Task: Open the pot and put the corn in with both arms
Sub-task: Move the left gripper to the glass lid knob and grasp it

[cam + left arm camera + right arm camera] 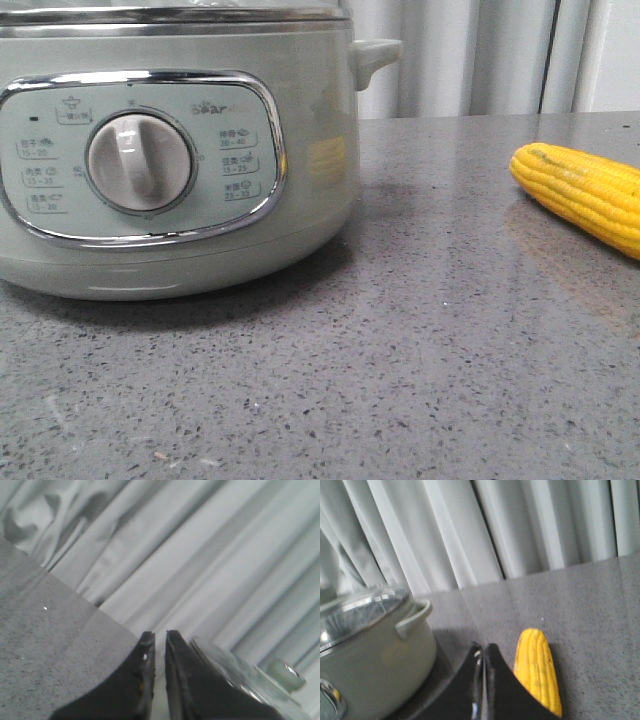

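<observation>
Corn is seen lying on the grey table, well apart from the pot on its handle side, while the glass lid rests on the pot, so the opening step is judged not yet begun. Both the left gripper and the right gripper are held nearly closed and empty (the right one short of the corn, the left short of the lid); the lid's knob is judged to need grasping first, with jaws spread.

My left gripper and right gripper: matte black, tapered fingers, pale specks on one tip.
</observation>
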